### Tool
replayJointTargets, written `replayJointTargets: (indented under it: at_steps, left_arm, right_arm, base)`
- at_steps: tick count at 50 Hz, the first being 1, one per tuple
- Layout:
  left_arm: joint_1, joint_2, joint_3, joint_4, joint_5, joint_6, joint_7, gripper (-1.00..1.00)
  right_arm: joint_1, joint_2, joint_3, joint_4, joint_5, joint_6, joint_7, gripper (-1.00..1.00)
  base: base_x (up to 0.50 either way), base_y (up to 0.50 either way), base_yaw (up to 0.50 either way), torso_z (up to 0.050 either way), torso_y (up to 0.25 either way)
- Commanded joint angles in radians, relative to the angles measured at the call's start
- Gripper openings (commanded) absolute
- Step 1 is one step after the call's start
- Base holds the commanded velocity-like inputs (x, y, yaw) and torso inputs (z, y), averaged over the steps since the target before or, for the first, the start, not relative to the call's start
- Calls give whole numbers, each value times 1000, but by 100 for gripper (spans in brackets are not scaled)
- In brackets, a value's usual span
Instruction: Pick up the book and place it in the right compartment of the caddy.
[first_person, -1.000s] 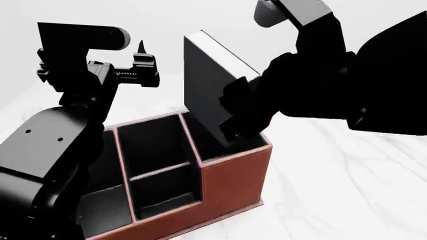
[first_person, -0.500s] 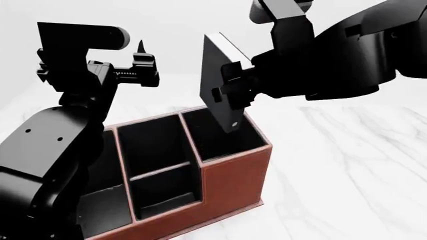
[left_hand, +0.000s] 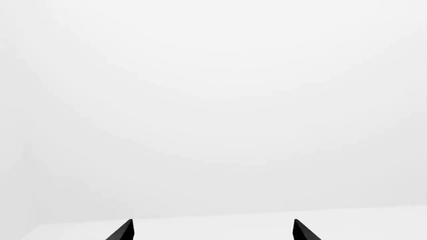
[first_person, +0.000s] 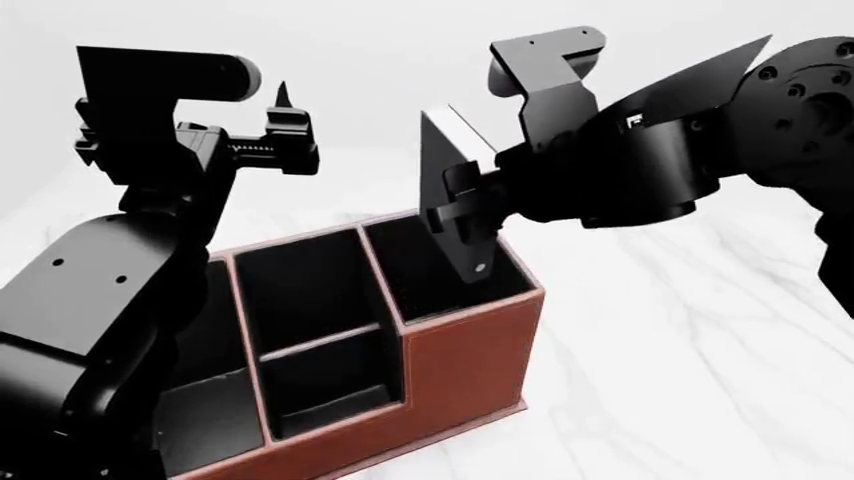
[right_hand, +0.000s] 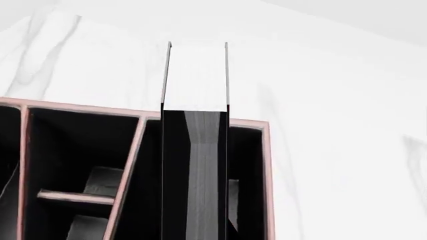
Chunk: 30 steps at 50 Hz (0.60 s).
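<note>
a: where's the book right now?

b: in the air, pinched edge-on by the right gripper, hanging over the right compartment of the caddy. the jaws are closed flat against its two covers. in the head view its lower corner looks to sit about level with the rim of that cell, though i can't tell if it has dipped inside.

a: why hold it on edge like that?

b: my guess is that the cell is deep and square with tall walls, so a thin book goes in best standing up. the right wrist view looks straight down the book, its white page edges at the far end, and it sits between the cell's two side walls with a dark gap on either side. that suggests it's lined up to drop in cleanly.

a: is it upright?

b: not quite. in the head view it leans a little, top toward the back of the caddy.

a: and the left arm?

b: parked high, well apart from the caddy, out of the way. the left gripper holds nothing; its wrist view shows two fingertips spread apart against plain white.

a: what's left?

b: i'd say lowering the book into the cell, then letting go. the risk i see is a corner catching on the red-brown rim.
</note>
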Motion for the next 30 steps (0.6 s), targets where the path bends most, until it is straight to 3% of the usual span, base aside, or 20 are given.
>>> replayJointTargets:
  at_steps: [1,30]
  left_arm:
    - [2,-2,5,-3,-3,5,-3,100]
    - [2,-9,7,5,-17,2,-13,100]
  right_arm:
    - [-29,-4,8,-1,-83,-18,-40,-100]
    - [-121,-27,-26,38,-205,-82,-159,-100]
  base:
    - [0,0,0,0,0]
    - [0,0,0,1,1]
